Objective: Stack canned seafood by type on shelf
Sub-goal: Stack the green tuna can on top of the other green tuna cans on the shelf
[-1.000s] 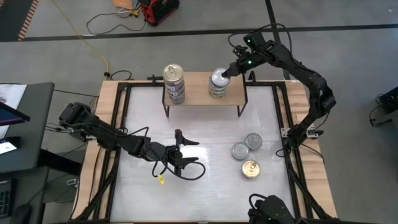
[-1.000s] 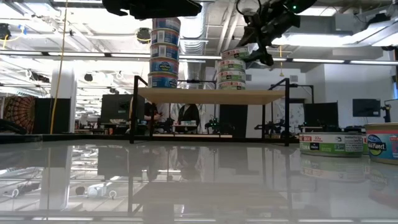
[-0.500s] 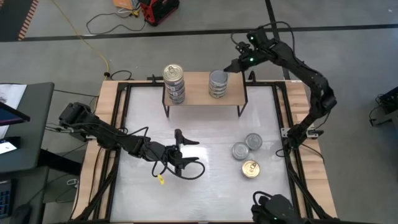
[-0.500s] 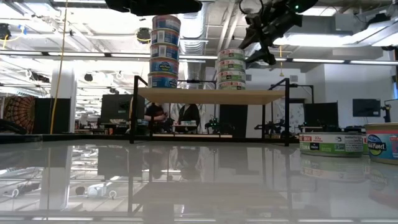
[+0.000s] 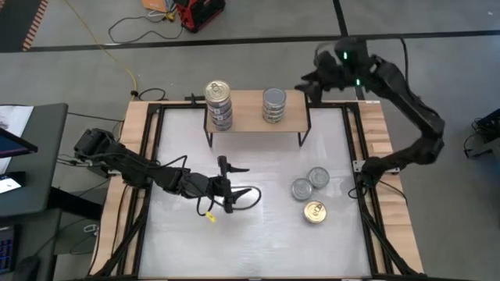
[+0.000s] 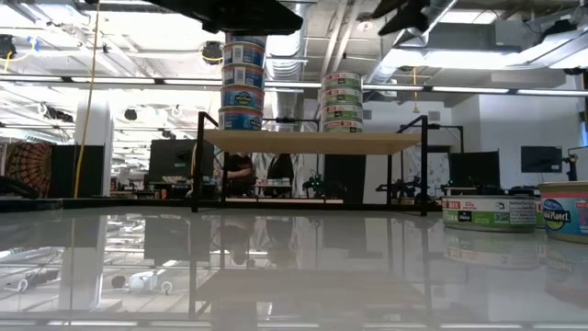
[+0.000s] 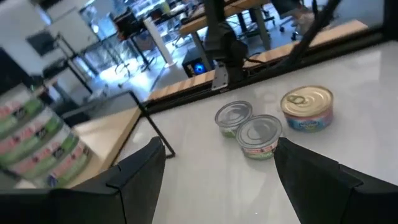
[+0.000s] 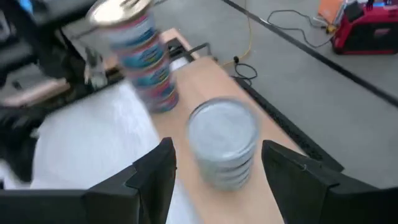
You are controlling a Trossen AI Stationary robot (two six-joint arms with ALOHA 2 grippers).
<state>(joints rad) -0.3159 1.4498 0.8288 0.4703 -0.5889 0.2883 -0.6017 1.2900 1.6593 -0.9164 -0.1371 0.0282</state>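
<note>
The shelf [image 5: 254, 117] stands at the table's far edge on thin black legs. It carries a gold-topped stack of tins [image 5: 219, 103] and a silver-topped stack [image 5: 273, 104], each several high in the low view [image 6: 243, 78] [image 6: 342, 101]. Two silver tins [image 5: 301, 188] [image 5: 319, 177] and one gold tin [image 5: 315, 211] stand loose on the table's right half. My right gripper [image 5: 309, 84] hovers open, above and to the right of the silver stack [image 8: 224, 143]. My left gripper [image 5: 234, 186] waits open, well above the table's middle, facing the loose tins [image 7: 258, 134].
The white tabletop [image 5: 258, 242] is framed by wooden side rails and black bars. Beyond the far edge, cables and a red device [image 5: 199, 12] lie on the floor. A side desk [image 5: 23, 156] stands to the left. The near edge of the table is clear.
My right gripper has let go of the top silver tin, which was tilted and now lies flat on its stack. The gripper has then drawn back up and toward the table's right. My left gripper has shifted slightly over the table's middle.
</note>
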